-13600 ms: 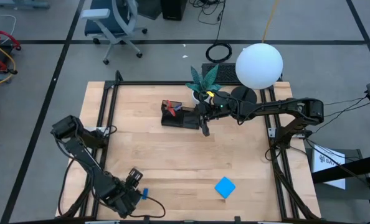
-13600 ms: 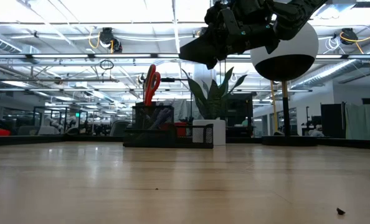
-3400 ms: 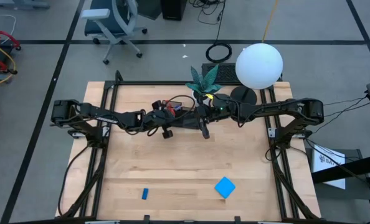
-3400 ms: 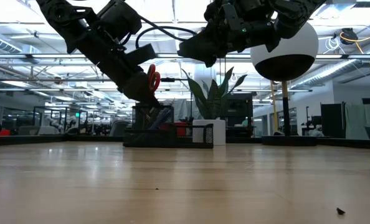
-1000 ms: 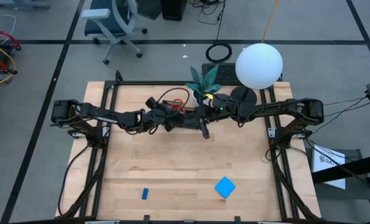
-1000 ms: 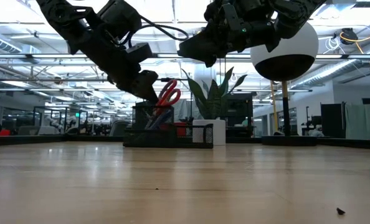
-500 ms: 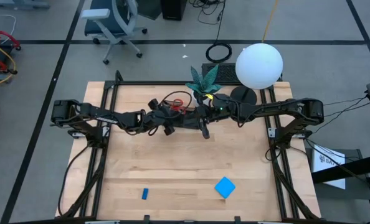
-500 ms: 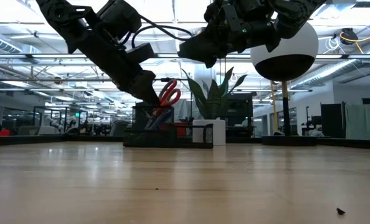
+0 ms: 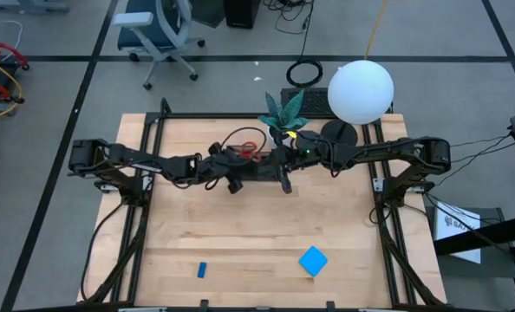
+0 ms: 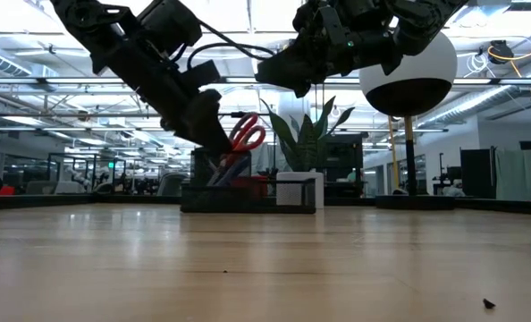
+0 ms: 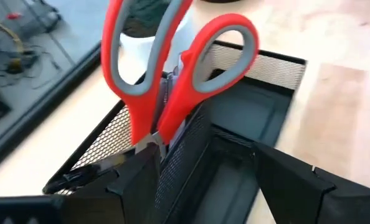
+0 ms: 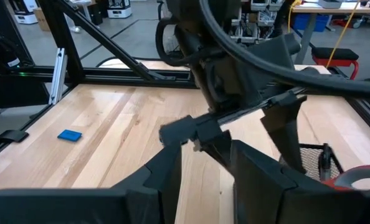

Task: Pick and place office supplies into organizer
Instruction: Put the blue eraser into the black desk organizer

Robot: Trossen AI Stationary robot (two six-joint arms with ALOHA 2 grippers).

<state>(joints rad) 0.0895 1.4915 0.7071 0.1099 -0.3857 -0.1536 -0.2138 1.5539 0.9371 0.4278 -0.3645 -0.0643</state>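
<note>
Red-handled steel scissors (image 11: 172, 74) stand blades-down in the tall mesh section of the black wire organizer (image 11: 260, 93). The left end effector (image 11: 200, 180) is beside them, fingers spread, not gripping. Rigid, light, smooth; best taken below the loops. The right end effector (image 12: 203, 168) hovers just beside the organizer, parted, empty.

One camera looks straight down on the whole table (image 9: 266, 217). Another sits at tabletop height, facing the room. Each wrist camera looks close along its arm. All four catch the scissors (image 9: 247, 144).
</note>
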